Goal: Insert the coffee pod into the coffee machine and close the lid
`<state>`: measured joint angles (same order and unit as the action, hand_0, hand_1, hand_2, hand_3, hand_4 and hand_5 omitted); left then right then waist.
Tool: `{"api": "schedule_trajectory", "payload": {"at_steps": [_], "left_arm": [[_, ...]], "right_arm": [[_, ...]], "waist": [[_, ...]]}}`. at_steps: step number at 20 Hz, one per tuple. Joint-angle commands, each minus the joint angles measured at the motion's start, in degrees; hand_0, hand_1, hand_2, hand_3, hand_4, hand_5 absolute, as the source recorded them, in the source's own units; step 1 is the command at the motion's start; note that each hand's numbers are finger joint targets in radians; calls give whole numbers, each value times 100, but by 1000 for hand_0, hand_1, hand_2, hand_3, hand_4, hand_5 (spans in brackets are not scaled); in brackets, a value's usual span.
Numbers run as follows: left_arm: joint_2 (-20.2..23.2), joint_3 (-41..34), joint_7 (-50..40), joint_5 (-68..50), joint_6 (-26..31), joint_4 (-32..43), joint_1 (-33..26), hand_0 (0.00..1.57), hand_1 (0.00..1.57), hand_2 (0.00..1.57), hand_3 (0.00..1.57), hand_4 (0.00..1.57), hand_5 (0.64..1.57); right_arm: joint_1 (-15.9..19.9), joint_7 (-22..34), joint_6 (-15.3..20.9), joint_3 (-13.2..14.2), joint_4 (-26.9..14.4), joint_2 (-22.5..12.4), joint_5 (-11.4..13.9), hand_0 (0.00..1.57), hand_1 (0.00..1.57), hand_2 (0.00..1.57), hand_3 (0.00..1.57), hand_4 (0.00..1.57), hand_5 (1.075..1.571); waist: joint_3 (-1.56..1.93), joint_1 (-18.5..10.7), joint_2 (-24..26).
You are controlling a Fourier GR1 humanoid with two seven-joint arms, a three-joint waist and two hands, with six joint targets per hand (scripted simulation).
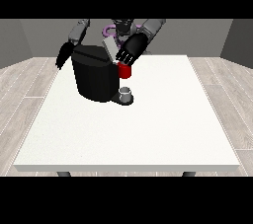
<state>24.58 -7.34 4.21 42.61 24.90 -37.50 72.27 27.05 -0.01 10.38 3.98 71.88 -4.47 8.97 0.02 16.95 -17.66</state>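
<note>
The black coffee machine (95,77) stands on the table's far left part. Its grey lid (108,47) is tilted up over the top. A red thing at the machine (125,71) sits at its front right. The hand at the view's right (130,49) hovers just above that red thing and next to the raised lid; what it holds, if anything, is hidden. The hand at the view's left (63,56) hangs beside the machine's left side with fingers straight and pointing down, holding nothing. A small grey thing (126,93) stands on the machine's base below the red thing.
The white table (148,129) stretches wide in front of and to the right of the machine. Its front edge is nearest the camera. Wooden floor surrounds it.
</note>
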Motion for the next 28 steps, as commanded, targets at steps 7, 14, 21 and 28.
{"api": "schedule_trajectory", "payload": {"at_steps": [7, 14, 21, 28], "left_arm": [[72, -70, 107, 45, -162, 101, 243, 1212, 1212, 1245, 1199, 352, 1571], [201, 35, 333, 253, -470, 86, 19, 1269, 1269, 1275, 1176, 171, 1571], [324, 376, 581, 686, -720, 102, -133, 1162, 1162, 1190, 1068, 0, 1571], [196, 173, 531, 497, -616, 102, 53, 1110, 1110, 1129, 973, 0, 1571]], "right_arm": [[72, -63, 167, -156, 23, 157, 154, 0, 0, 0, 0, 141, 1571], [-238, -118, 158, -188, 116, 144, 176, 0, 0, 0, 0, 0, 1571], [-145, 1, -62, 17, 163, -50, -62, 0, 0, 0, 0, 0, 1571], [-115, -281, -267, 222, -103, -265, -220, 0, 0, 0, 0, 61, 1571]], "waist": [[-1, 55, -132], [-1, 88, 3], [-1, 172, -154], [1, 50, -169]]}}
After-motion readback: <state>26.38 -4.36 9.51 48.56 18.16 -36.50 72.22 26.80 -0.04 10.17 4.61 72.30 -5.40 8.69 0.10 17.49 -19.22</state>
